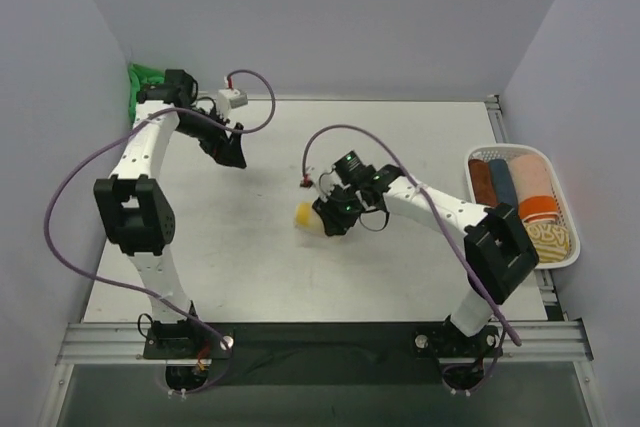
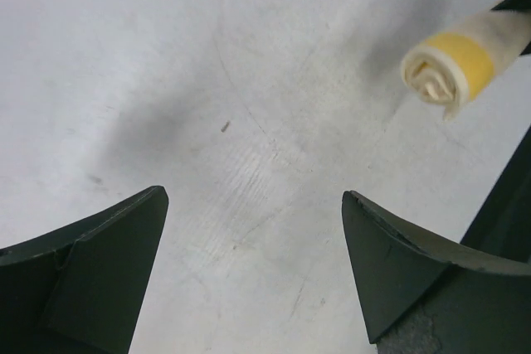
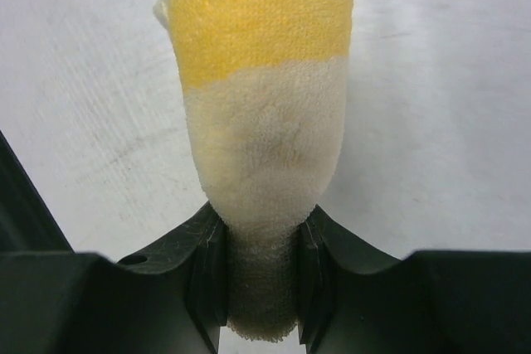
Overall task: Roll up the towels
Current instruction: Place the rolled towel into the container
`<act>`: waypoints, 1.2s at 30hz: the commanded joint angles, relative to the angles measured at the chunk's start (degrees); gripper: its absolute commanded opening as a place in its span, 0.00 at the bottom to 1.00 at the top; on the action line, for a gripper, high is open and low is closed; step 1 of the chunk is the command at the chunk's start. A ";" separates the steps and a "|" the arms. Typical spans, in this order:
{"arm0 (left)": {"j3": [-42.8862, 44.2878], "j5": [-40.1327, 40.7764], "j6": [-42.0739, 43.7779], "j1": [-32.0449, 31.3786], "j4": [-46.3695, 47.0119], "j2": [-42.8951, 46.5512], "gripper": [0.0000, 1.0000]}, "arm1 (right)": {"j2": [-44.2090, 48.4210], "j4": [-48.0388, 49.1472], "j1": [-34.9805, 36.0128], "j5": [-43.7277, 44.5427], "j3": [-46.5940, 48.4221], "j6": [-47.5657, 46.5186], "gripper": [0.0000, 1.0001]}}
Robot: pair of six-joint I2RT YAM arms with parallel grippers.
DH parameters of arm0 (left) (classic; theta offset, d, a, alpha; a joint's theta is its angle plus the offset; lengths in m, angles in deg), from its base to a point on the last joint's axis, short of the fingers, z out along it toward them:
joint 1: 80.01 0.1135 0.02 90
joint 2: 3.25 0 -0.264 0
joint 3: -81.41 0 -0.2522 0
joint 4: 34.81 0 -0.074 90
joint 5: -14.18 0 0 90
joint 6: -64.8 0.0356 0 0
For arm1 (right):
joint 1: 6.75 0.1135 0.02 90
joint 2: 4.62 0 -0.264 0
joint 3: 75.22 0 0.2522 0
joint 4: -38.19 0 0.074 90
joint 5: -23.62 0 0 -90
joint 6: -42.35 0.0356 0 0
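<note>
Right wrist: right end effector (image 3: 262, 288) pinches the rolled yellow towel (image 3: 264, 113)

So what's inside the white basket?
The basket holds a brown roll, a blue roll, an orange roll and a patterned roll. Anything beneath them is covered.

Soft, even light from above keeps the bench (image 1: 300, 277) bright with only faint, diffuse shadows, a blurred grey shadow crosses the left wrist view, the left claw (image 2: 253, 205) looks dark and soft-edged up close, and the pale yellow towel (image 3: 261, 163) lies in shade near the right claw (image 3: 261, 271).
</note>
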 commanded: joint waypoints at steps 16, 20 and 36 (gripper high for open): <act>9.77 30.22 -35.82 -0.92 23.39 26.49 0.97 | 10.11 -17.49 -51.00 2.59 18.31 4.44 0.00; 8.99 29.61 -36.43 -0.83 18.55 24.91 0.97 | 9.67 -19.07 -58.38 9.62 18.14 2.24 0.00; 11.97 27.14 -31.60 -1.01 6.42 18.05 0.97 | 0.01 -19.34 -73.16 12.54 12.87 -3.91 0.00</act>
